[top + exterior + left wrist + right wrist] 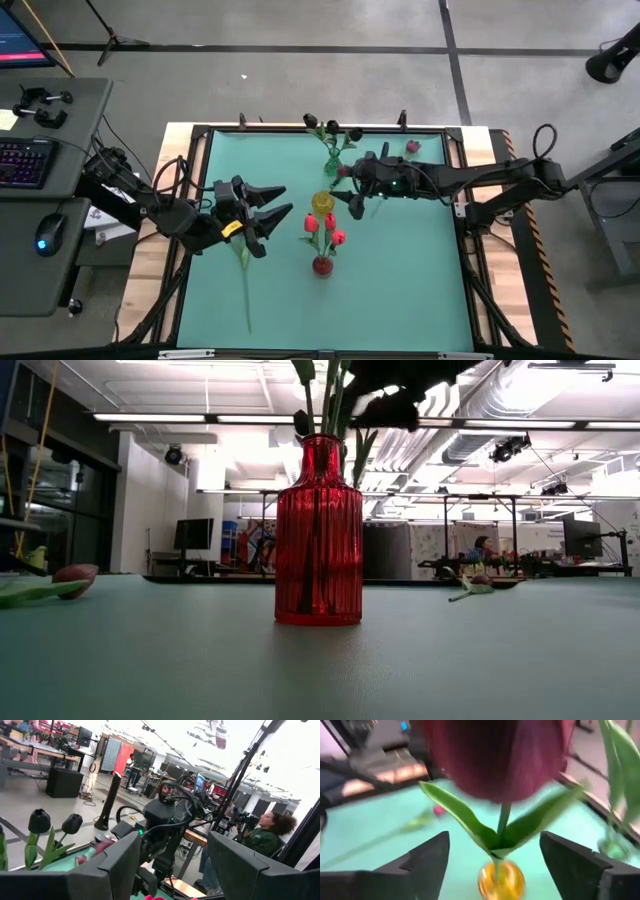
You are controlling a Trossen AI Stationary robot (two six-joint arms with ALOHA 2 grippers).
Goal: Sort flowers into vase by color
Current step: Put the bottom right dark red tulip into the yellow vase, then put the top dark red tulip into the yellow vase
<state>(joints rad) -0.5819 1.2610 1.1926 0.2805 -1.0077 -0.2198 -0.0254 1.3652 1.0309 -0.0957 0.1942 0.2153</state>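
Note:
A crimson tulip (pixel 495 760) stands with its stem in the small yellow vase (pixel 501 881), which also shows in the high view (pixel 322 202). My right gripper (pixel 352 184) is open, with a finger (pixel 426 865) on either side of the stem, touching nothing. The red vase (pixel 322 265) holds three red-pink tulips (pixel 328 222). A green vase (pixel 332 165) at the far edge holds near-black tulips (pixel 333 127). My left gripper (pixel 283 201) is open and empty, left of the yellow vase. One tulip (pixel 245 285) lies flat beside it, another (pixel 412 147) at the far right.
The three vases stand close together in a line at the table's middle, between the two grippers. A raised dark frame (pixel 190 200) runs around the teal mat. A desk with a keyboard and mouse (pixel 45 235) stands left of the table. A person (pixel 265 837) sits in the room beyond.

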